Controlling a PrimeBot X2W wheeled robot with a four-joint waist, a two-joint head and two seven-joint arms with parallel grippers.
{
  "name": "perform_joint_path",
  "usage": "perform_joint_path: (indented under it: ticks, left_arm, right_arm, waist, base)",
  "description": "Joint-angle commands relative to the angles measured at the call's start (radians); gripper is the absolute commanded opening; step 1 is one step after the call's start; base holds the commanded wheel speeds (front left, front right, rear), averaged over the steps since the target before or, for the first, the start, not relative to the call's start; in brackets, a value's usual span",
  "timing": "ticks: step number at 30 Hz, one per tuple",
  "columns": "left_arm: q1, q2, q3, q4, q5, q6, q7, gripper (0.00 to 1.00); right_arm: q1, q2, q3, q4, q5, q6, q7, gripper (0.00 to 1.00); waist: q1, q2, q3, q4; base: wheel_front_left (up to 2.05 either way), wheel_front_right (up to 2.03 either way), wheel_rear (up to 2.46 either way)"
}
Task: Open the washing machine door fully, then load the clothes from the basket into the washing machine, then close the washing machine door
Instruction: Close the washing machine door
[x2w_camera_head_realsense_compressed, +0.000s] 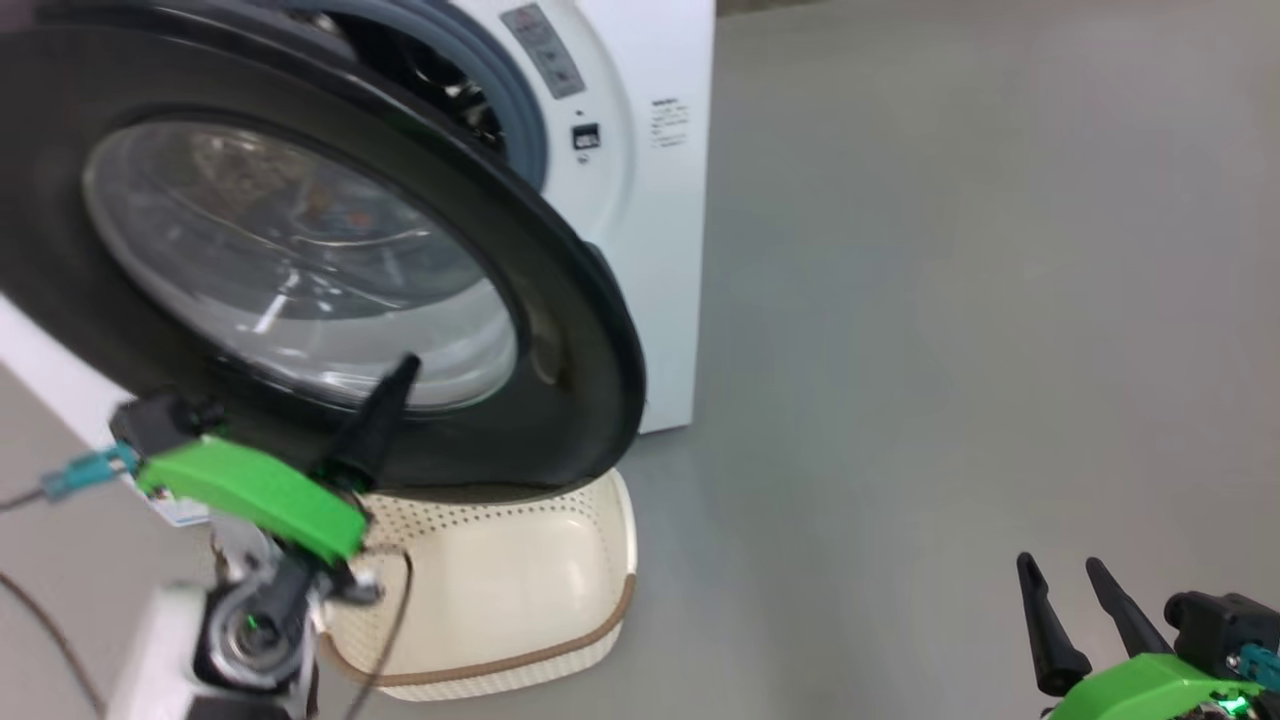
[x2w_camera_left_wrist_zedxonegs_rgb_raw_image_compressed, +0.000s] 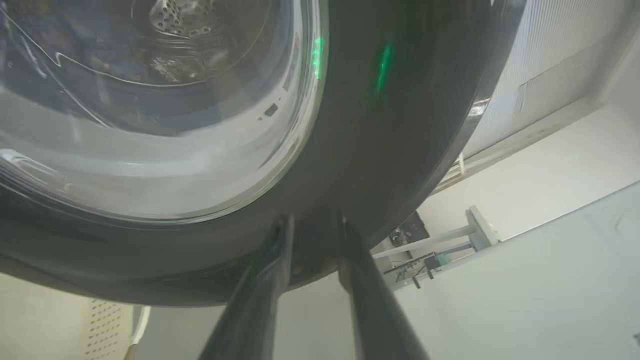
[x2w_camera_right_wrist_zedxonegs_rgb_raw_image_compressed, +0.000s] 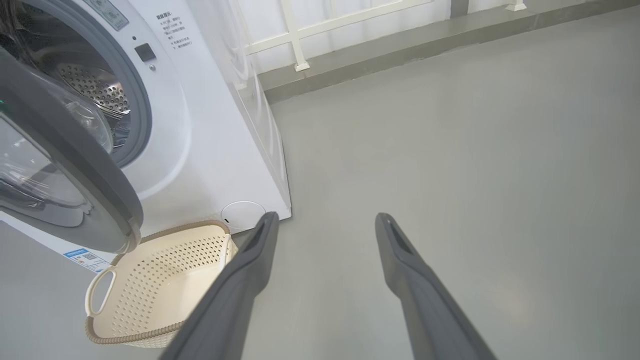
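Okay, starting at the left gripper (x2w_camera_left_wrist_zedxonegs_rgb_raw_image_compressed: 312, 232), bottom middle of the left wrist view: dark fingers (x2w_camera_left_wrist_zedxonegs_rgb_raw_image_compressed: 270, 265) parted just a little, tips up against the glossy black ring of the washing machine door (x2w_camera_head_realsense_compressed: 300, 260), nothing visibly pinched between them.

Moving outward: door standing part open across the upper left of the head view, lower edge hanging over the basket (x2w_camera_head_realsense_compressed: 600, 600), seemingly empty going by the right wrist view. Can't make out the clothes for sure; maybe a bit of colour behind the glass, too smeary to call.

Right gripper (x2w_camera_right_wrist_zedxonegs_rgb_raw_image_compressed: 326, 217) spread wide over bare floor (x2w_camera_right_wrist_zedxonegs_rgb_raw_image_compressed: 450, 150), holding nothing.

Guessing a stiff, fairly heavy door on a hinge, slick finish, breakable glass. Better to push or hook at the outer black rim near the free edge, never on the glass itself.
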Motion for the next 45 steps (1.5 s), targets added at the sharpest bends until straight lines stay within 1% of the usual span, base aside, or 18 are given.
perform_joint_path:
  ticks: [1, 4, 6, 8, 11, 14, 18, 22, 29, 36, 45]
  left_arm:
    - [0.011, 0.058, -0.012, -0.041, 0.058, -0.007, -0.047, 1.0]
    - [0.061, 0.096, -0.079, -0.024, 0.152, -0.007, -0.151, 1.0]
    - [0.089, 0.115, -0.105, -0.003, 0.226, -0.007, -0.233, 1.0]
    - [0.116, 0.12, -0.125, 0.015, 0.295, -0.002, -0.306, 1.0]
    - [0.159, 0.128, -0.148, 0.02, 0.403, 0.043, -0.411, 1.0]
    - [0.204, 0.136, -0.154, 0.01, 0.484, 0.099, -0.505, 1.0]
    - [0.263, 0.151, -0.164, -0.007, 0.561, 0.157, -0.581, 1.0]
    - [0.323, 0.163, -0.158, -0.04, 0.613, 0.205, -0.621, 1.0]
    - [0.413, 0.159, -0.14, -0.108, 0.655, 0.26, -0.642, 1.0]
    - [0.454, 0.152, -0.134, -0.157, 0.672, 0.279, -0.646, 1.0]
    - [0.456, 0.148, -0.135, -0.182, 0.684, 0.293, -0.647, 1.0]
  right_arm:
    - [-0.006, -0.014, 0.01, -0.033, -0.006, 0.004, -0.006, 1.0]
    - [0.008, -0.014, 0.004, -0.043, -0.011, 0.004, -0.002, 1.0]
    - [0.017, -0.014, -0.001, -0.049, -0.012, 0.004, 0.0, 1.0]
    - [0.025, -0.014, -0.003, -0.055, -0.012, 0.004, 0.002, 1.0]
    - [0.034, -0.014, -0.003, -0.065, -0.015, 0.004, 0.008, 1.0]
    - [0.039, -0.014, -0.002, -0.078, -0.021, 0.004, 0.016, 1.0]
    - [0.049, -0.014, -0.004, -0.091, -0.025, 0.004, 0.026, 1.0]
    - [0.059, -0.014, -0.008, -0.099, -0.026, 0.004, 0.032, 1.0]
    - [0.069, -0.013, -0.011, -0.119, -0.033, 0.004, 0.039, 1.0]
    - [0.071, -0.013, -0.014, -0.131, -0.038, 0.004, 0.046, 1.0]
    - [0.058, -0.014, -0.004, -0.139, -0.046, 0.004, 0.049, 1.0]
  waist:
    - [0.0001, 0.0, -0.037, 0.046]
    - [0.0001, 0.0, -0.052, 0.071]
    - [0.0001, 0.0, -0.061, 0.086]
    - [0.0001, 0.0, -0.069, 0.098]
    - [0.0001, 0.0, -0.078, 0.112]
    - [0.0001, 0.0, -0.083, 0.121]
    - [0.0001, 0.0, -0.093, 0.131]
    - [0.0001, 0.0, -0.103, 0.137]
    - [0.0001, 0.0, -0.098, 0.147]
    - [0.0001, 0.0, -0.092, 0.154]
    - [0.0001, 0.0, -0.082, 0.158]
  base:
    - [0.0, 0.0, 0.0]
    - [0.0, 0.0, 0.0]
    - [0.0, 0.0, 0.0]
    - [0.0, 0.0, 0.0]
    - [0.0, 0.0, 0.0]
    - [0.0, 0.0, 0.0]
    - [0.0, 0.0, 0.0]
    - [0.0, 0.0, 0.0]
    - [0.0, 0.0, 0.0]
    - [0.0, 0.0, 0.0]
    - [0.0, 0.0, 0.0]
